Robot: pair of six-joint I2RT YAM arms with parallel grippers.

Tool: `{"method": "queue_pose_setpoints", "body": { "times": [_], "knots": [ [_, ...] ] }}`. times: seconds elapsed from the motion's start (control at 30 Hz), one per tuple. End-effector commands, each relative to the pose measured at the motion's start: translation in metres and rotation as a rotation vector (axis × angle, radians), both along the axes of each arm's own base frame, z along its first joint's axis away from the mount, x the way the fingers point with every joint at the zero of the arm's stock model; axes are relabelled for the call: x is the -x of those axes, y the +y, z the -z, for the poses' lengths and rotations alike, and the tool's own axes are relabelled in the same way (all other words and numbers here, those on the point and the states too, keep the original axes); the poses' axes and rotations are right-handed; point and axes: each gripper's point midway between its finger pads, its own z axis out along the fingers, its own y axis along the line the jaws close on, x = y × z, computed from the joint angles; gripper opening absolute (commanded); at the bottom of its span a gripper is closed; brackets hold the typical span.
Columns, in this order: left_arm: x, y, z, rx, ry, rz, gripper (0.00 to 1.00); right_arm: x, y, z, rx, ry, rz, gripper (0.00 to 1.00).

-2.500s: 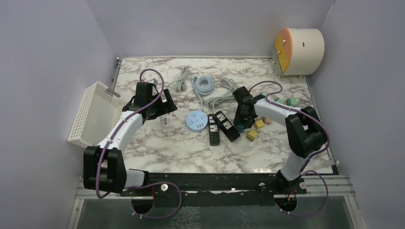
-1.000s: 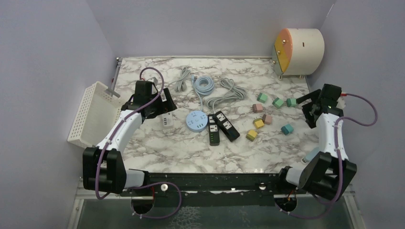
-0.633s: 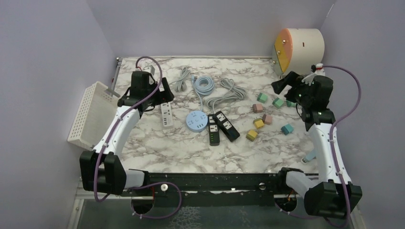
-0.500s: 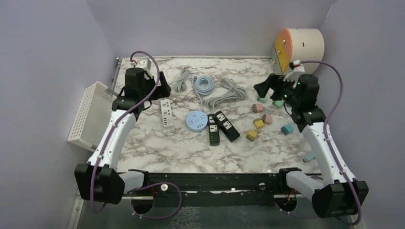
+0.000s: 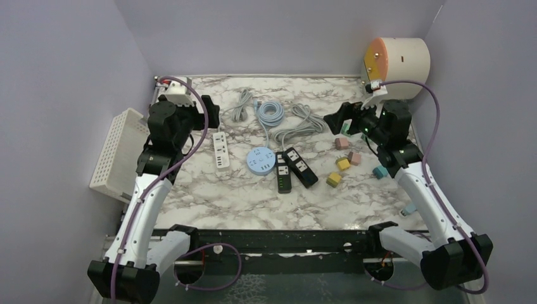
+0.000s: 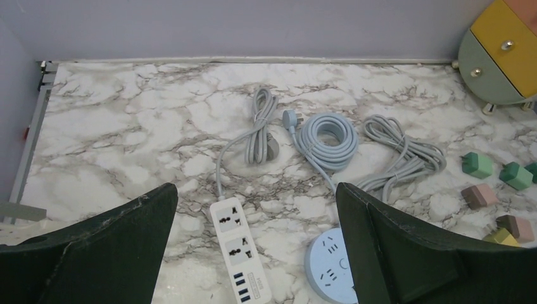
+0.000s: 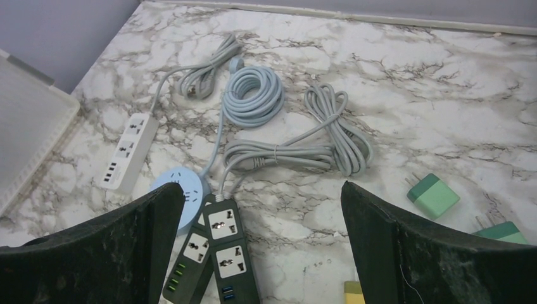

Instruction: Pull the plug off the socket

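Up high, left gripper (image 6: 256, 190), right gripper (image 7: 261, 189) splayed wide, empty: seemingly nothing left to pull. All strips (image 7: 221, 250) bare-socketed; plugs (image 7: 432, 195) loose at three o'clock.

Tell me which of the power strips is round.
The pale blue one, between the white strip and the two dark strips; those three are long bars.

two dark fingers (image 7: 95, 253) stand wide apart at the lower corners, holding nothing. between them, on the marble table (image 7: 443, 95), two black power strips (image 7: 225, 250) lie side by side, just beside a round blue socket (image 7: 180, 190). a white power strip (image 7: 130, 152) lies further left, a green plug adapter (image 7: 432, 195) to the right.
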Motion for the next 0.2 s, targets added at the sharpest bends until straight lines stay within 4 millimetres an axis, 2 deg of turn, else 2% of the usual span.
{"method": "queue_pose_setpoints", "body": {
  "times": [0.0, 0.17],
  "knots": [
    [-0.0024, 0.0017, -0.0068, -0.011, -0.034, -0.009, 0.99, -0.0015, 0.0024, -0.0049, 0.017, -0.029, -0.013, 1.00],
    [-0.0010, 0.0034, -0.0059, -0.015, -0.039, -0.015, 0.99, 0.0048, 0.0065, -0.0105, 0.047, -0.058, -0.067, 1.00]
  ]
}}
